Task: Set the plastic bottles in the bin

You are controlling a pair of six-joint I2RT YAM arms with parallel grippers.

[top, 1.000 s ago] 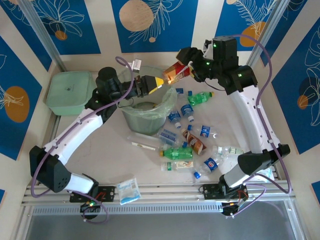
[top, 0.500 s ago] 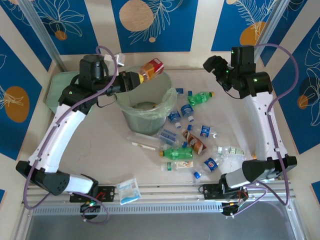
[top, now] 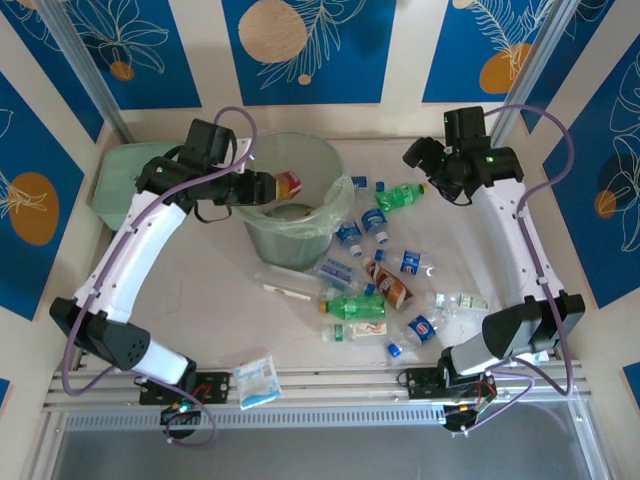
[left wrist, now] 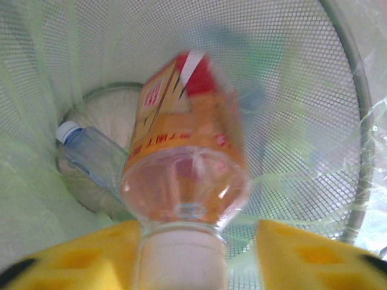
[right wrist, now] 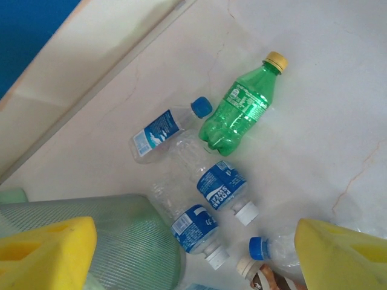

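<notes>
Where the top camera looks down, the left end effector [top: 268,186] sits at the rim of the bin [top: 325,160], an orange-labelled bottle [top: 288,184] at its tips over the bin's mouth. The right end effector [top: 416,155] hangs above the far tabletop [top: 215,300] near a green bottle [top: 398,196]. More plastic bottles [top: 352,306] lie scattered right of the bin.

In the left wrist view, the yellow fingers [left wrist: 78,257] stand apart, the right one clear of the white cap [left wrist: 181,260]. The blurred bottle points into the bin, where a clear bottle [left wrist: 91,154] lies at the bottom.

In the right wrist view, the right fingers [right wrist: 45,254] gape wide with nothing between them, above the green bottle and three blue-labelled bottles [right wrist: 221,187].
</notes>
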